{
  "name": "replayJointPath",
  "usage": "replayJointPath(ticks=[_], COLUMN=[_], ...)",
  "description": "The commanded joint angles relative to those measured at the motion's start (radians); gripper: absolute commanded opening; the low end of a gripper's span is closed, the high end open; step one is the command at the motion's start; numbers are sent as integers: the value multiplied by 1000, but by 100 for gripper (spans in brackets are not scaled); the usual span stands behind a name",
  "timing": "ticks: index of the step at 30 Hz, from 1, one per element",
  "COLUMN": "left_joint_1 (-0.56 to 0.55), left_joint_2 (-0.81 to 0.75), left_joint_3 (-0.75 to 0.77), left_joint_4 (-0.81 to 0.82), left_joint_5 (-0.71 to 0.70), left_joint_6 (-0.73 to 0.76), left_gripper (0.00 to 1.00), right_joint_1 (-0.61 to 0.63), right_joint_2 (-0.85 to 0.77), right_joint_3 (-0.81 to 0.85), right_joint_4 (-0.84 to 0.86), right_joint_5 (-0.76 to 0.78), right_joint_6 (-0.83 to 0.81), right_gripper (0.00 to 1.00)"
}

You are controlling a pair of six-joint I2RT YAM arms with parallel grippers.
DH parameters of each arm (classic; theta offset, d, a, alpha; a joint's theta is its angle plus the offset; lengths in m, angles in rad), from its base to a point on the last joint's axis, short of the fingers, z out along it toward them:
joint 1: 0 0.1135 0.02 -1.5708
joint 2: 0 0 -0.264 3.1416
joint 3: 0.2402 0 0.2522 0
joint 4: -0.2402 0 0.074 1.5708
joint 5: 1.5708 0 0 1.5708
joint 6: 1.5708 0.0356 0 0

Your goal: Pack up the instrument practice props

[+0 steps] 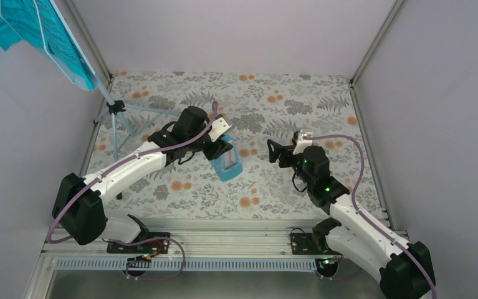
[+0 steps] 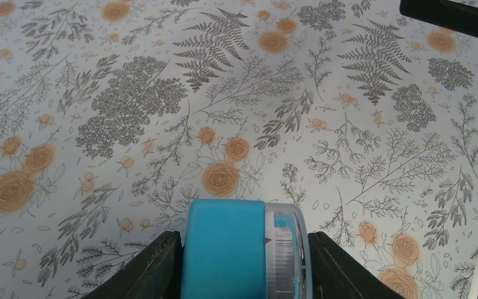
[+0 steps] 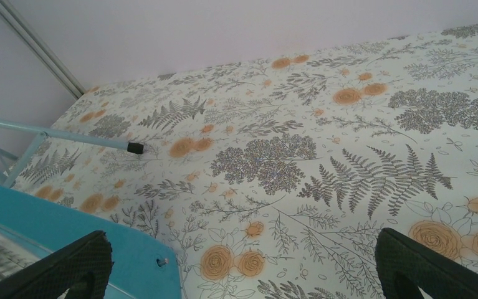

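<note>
Two arms reach over the floral table (image 1: 286,199). Near its middle, the left gripper (image 1: 222,151) clasps the blue metronome (image 1: 229,166), with a finger pressed against each side. The right gripper (image 1: 273,152) sits just right of the metronome, jaws spread wide and holding nothing. At the far left corner stands the pale blue stand (image 1: 116,107), carrying turquoise pages (image 1: 12,18).
</note>
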Motion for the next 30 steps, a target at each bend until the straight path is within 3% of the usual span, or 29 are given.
replayJointPath(ticks=[1, 8, 24, 26, 27, 30], left_joint_1=[0, -2, -50, -72, -84, -125], left_joint_2=[10, -3, 45, 63, 72, 104], left_joint_3=[15, 9, 21, 29, 37, 64], left_joint_4=[2, 27, 238, 231, 225, 179], left_joint_5=[-5, -88, -447, -478, -495, -544], left_joint_6=[-2, -53, -512, -533, -536, -521], left_gripper=[35, 35, 35, 38, 45, 59], right_joint_1=[-9, -9, -9, -5, 5, 84], right_joint_2=[-14, -25, -1, 18, 35, 66], right_joint_3=[-12, -14, -83, -97, -96, -103], right_joint_4=[7, 6, 104, 125, 124, 134], right_joint_5=[3, 2, -148, -212, -216, -131], right_joint_6=[19, 17, -19, -17, -16, -20], right_gripper=[100, 100, 100, 100, 98, 98])
